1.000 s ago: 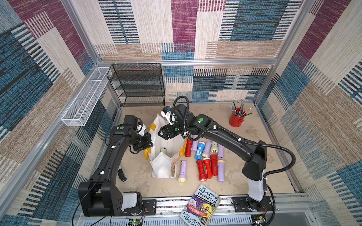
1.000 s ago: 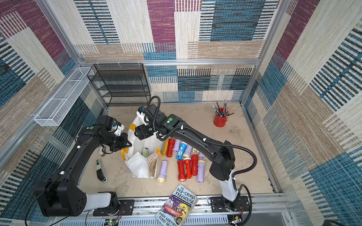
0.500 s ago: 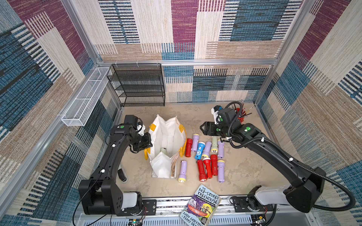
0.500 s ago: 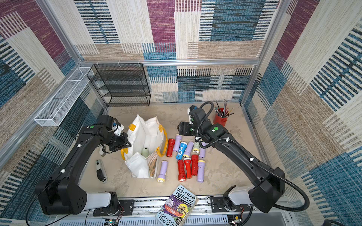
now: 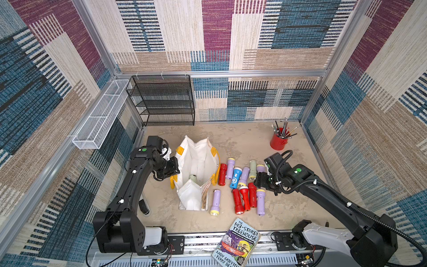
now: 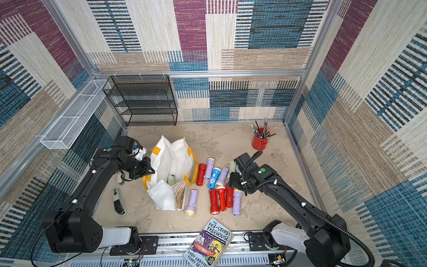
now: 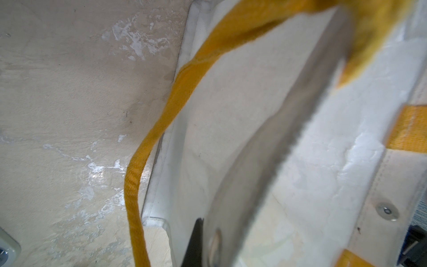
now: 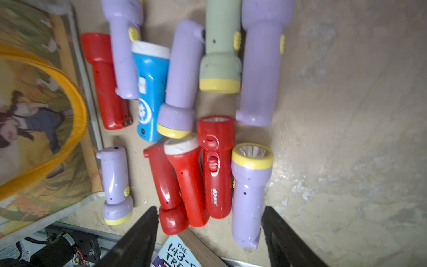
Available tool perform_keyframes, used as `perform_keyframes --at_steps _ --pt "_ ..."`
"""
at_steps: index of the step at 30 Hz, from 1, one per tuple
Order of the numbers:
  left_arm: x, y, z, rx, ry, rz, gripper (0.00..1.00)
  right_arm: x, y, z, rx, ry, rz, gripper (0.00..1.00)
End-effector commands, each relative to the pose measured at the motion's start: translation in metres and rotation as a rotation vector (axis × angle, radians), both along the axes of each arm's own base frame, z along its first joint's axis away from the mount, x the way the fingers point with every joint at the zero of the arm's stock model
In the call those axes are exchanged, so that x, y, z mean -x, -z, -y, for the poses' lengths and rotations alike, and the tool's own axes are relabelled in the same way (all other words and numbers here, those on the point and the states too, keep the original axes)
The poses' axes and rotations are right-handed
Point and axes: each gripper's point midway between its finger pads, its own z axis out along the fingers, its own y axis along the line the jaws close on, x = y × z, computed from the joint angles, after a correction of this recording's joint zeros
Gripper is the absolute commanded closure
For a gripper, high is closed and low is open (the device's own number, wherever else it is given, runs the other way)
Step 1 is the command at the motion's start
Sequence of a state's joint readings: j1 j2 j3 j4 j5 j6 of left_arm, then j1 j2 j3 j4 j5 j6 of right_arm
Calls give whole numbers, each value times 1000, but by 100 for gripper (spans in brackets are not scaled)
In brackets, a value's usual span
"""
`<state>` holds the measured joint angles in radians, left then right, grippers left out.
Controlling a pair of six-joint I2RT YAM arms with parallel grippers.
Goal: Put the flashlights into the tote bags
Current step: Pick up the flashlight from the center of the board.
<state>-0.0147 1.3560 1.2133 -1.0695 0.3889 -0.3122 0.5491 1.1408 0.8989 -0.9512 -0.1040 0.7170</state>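
Right wrist view, flashlights (image 8: pixel 216 166) flat, parallel, heads mixed

The flashlights (image 5: pixel 243 176) lie beside the white tote bag (image 5: pixel 196 159).

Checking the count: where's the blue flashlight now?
In a top view the blue flashlight lies on the table right of the tote bag, between two lilac flashlights.

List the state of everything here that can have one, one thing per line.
tote bag, standing, mouth open.
pale green flashlight, inside the tote bag.
eleven flashlights, lying on the table beside the bag.
left gripper, jaws shut on the tote bag by its yellow handle.
right gripper, jaws open, empty, over the flashlights.
red cup, upright, holding pencils and brushes.
book, closed, cover up.
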Motion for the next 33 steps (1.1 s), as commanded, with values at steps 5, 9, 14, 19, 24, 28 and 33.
perform_keyframes --at_steps 5,9,14,19,24,28,33 --pt "3 4 -3 -21 4 -6 100 42 31 -3 -93 52 -176 34" --pt "3 5 -4 -25 7 -5 100 57 41 4 -100 95 -207 37" --pt "1 4 -3 -18 6 -5 100 65 53 10 -71 113 -226 38" --pt "2 4 -2 -11 6 -10 100 69 68 13 0 95 -236 39" --pt "3 5 -2 -10 3 -12 100 69 78 11 36 78 -238 40" --pt "3 5 -1 -9 2 -12 100 63 82 7 29 75 -217 41" --pt "4 3 0 3 3 -10 100 58 90 10 91 62 -211 42"
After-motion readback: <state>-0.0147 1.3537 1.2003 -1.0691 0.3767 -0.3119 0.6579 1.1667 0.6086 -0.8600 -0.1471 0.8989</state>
